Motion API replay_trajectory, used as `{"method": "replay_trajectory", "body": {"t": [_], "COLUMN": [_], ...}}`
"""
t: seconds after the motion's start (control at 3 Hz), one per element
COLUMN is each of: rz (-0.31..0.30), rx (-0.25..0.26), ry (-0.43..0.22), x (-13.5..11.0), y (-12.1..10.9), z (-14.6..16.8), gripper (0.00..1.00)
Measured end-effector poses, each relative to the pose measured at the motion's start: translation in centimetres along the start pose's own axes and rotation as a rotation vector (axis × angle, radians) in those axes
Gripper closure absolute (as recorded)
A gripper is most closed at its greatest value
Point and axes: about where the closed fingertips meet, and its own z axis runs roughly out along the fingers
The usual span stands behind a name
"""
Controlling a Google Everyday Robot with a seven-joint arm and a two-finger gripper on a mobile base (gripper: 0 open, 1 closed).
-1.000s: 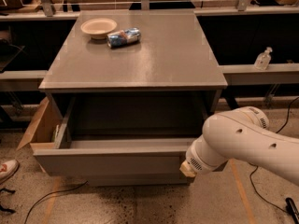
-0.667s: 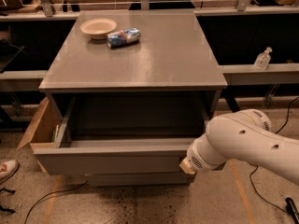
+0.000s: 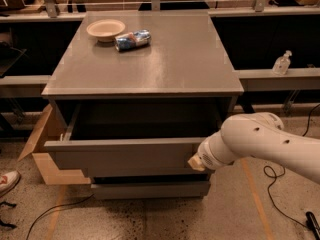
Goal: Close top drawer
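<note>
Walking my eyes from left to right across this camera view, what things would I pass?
A shoe → cardboard box → bowl → can → gripper, at the right end of the open top drawer front → bottle.

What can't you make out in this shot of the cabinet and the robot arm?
All in the camera view:
1. The gripper, at the right end of the top drawer front, hides the bit of that front behind it.
2. The top drawer's inside lies in deep shadow under the cabinet top, so its contents are unclear.
3. Of the lower drawer, only a strip shows below the open one.
4. The arm is cut off by the right edge.
</note>
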Motion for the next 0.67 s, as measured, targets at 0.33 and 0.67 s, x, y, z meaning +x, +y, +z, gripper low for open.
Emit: {"method": "replay_trajectory", "body": {"t": [0.33,0.67], "rz": [-0.017,-0.017], "rx": [-0.015,-0.015], "ry": [-0.047,-0.047], "x": [-2.12,-2.09], "y": [-1.77,-1.75], "z": [1.65,1.64], "gripper": [1.00,1.00]}}
